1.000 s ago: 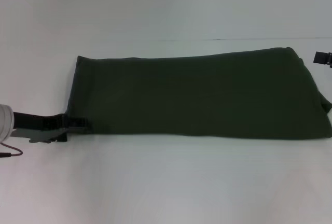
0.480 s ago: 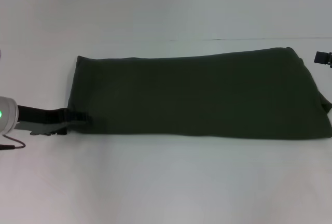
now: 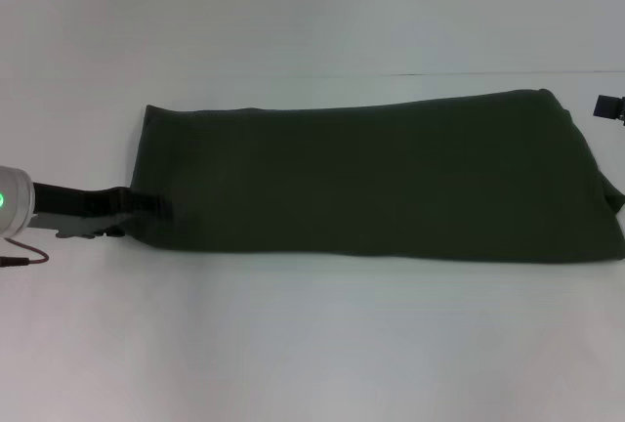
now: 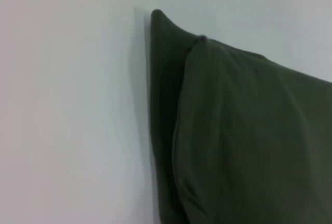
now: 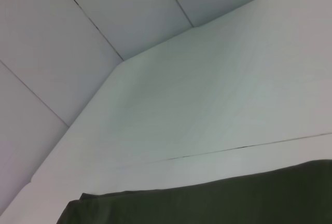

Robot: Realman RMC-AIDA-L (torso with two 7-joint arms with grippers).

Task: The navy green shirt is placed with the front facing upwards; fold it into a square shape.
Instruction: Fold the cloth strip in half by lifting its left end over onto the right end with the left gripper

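The dark olive-green cotton shirt [image 3: 376, 180] lies on the white counter [image 3: 312, 344] as a long folded band, lettering hidden, layered hems showing at its left end. It looks soft, light and limp, likely to sag and slide on itself, so I judge the near-left corner, all layers together, the place to pinch. My left tool [image 3: 146, 209] sits at that corner; I cannot tell whether it has closed on cloth. My right tool [image 3: 610, 106] waits just off the shirt's far-right corner, state unclear.
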